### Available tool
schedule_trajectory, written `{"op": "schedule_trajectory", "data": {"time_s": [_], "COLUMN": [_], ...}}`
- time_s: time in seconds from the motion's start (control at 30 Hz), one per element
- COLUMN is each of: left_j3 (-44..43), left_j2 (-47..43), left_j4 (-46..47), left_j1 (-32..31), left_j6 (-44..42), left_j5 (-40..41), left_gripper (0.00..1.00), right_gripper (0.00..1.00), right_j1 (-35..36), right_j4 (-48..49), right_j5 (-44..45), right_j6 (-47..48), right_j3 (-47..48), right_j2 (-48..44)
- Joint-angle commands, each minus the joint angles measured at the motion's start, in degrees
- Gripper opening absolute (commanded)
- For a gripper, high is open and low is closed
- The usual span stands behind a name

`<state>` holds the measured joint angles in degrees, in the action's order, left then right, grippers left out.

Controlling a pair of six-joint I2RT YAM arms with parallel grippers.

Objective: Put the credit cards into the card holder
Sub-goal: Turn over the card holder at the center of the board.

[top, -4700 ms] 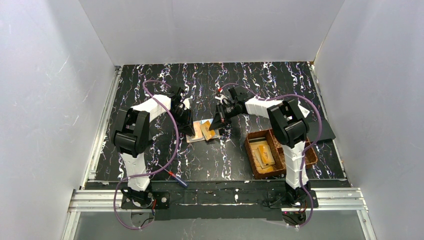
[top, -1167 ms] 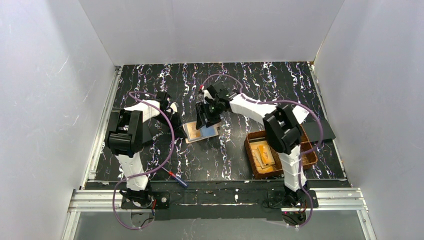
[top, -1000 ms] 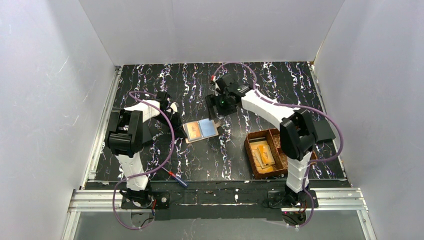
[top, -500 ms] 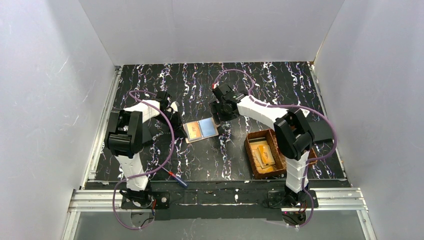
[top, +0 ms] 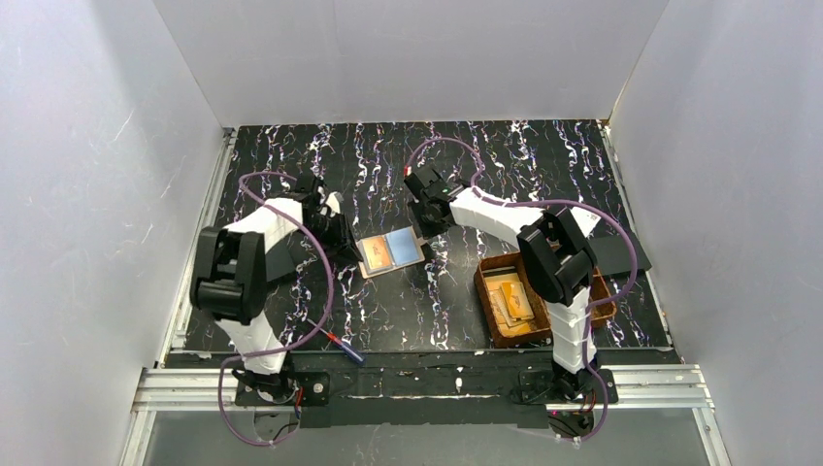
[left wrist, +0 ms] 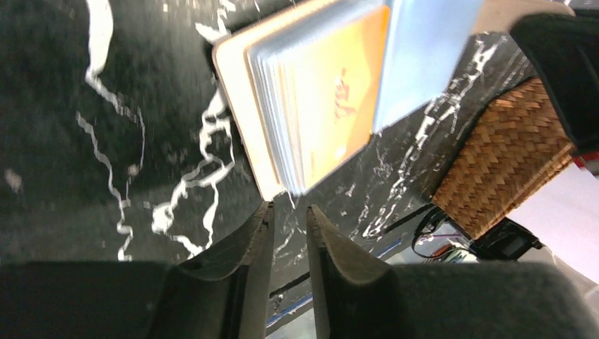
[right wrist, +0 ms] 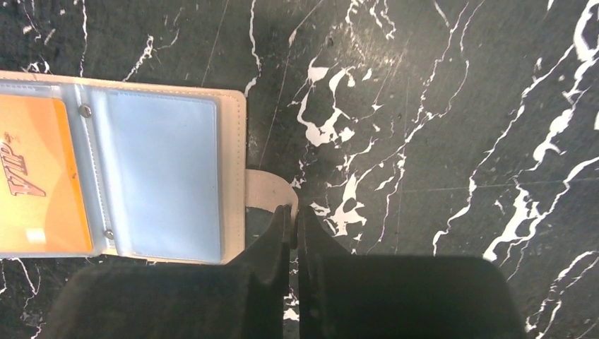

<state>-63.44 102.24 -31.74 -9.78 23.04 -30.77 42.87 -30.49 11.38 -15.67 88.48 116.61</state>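
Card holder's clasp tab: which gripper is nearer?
Right. The right gripper sits at the clasp tab, jaws shut; the left gripper is off the card holder's opposite edge.

A robotics lab cell: white panel walls box in a marbled tabletop, two arms bolted to an aluminium rail.

Black, white-veined marble-pattern table carries an open cream-edged card holder with clear sleeves at centre. A brown woven basket tray lies to its right, and a blue-and-red-handled screwdriver near the front edge.
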Motion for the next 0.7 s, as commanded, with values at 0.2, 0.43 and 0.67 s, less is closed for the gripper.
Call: {"op": "schedule_trajectory", "data": {"time_s": [0.2,0.43,0.67], "left_j3": [6.55,14.11,15.39], "left_j2": [-20.97,-28.54,-32.35], "left_j4": [-4.10,-0.56,0.02], "left_j1": [6.36,7.80,8.03], "left_j6": [0.54,6.80,8.42], "left_j5": [3.88,8.57,7.11], "left_gripper": [0.42,0.49,0.50], "right_gripper": [0.01,0.01,0.36], "right_j1": [8.70,11.76,9.27], "right_j4": [-7.39,19.89,32.92], "right_j5": [-0.92,-23.78,-39.24], "right_j6": [2.46,-15.30,-21.92], "right_j3": [16.29,4.53,-0.74], "right_j2": [-0.31,1.16,5.34]}}
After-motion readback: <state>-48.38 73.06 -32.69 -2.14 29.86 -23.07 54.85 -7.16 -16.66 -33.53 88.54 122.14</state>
